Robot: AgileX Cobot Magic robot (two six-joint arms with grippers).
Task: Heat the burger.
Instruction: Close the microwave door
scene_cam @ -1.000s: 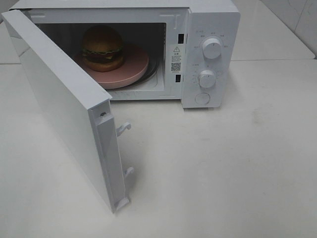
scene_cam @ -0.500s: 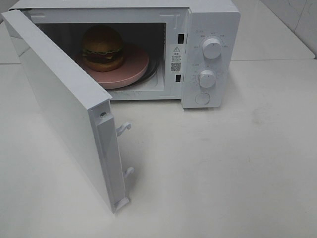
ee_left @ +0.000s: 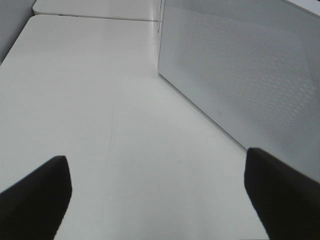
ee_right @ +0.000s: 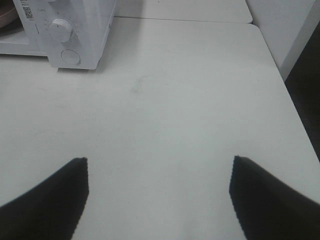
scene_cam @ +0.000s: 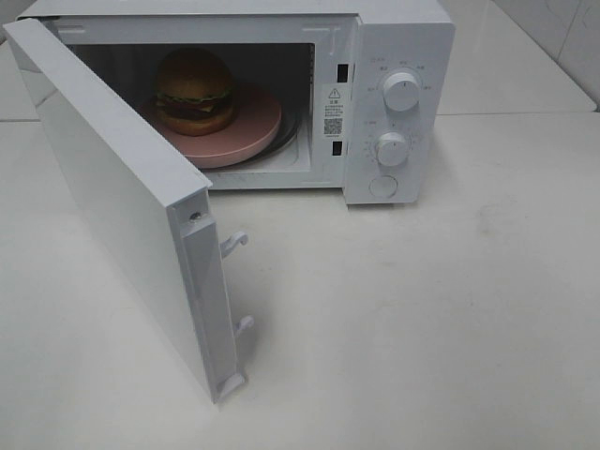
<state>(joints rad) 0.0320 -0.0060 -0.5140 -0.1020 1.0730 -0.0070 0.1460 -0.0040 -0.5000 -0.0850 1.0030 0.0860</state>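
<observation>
Glossy golden bun over frilly lettuce and a dark patty: the burger point(scene_cam: 194, 91) sits inside the microwave point(scene_cam: 403, 37), on the hinge-side half of a pink plate point(scene_cam: 258, 131). It looks light, with a smooth, probably slippery dome and layers that may shift or squash. A gentle grip low across its sides would suit it best, or better, leaving it alone and moving the plate by its rim. Since it is already in the cavity, it likely needs no more handling. The door point(scene_cam: 112, 197) is the main obstacle. It is swung far out toward the near left of the table point(scene_cam: 450, 309), its latch hooks point(scene_cam: 234, 242) on the free edge, and must close before heating. On the panel at the right are an upper knob point(scene_cam: 401, 92), a lower knob point(scene_cam: 392, 148) and a round button point(scene_cam: 383, 186). The microwave stands at the far edge of the table. The left gripper point(ee_left: 155, 155) hangs over bare table beside the door's outer face, jaws wide and holding nothing. The right gripper point(ee_right: 159, 159) is over the right side, well apart from the panel, jaws also wide and holding nothing.
</observation>
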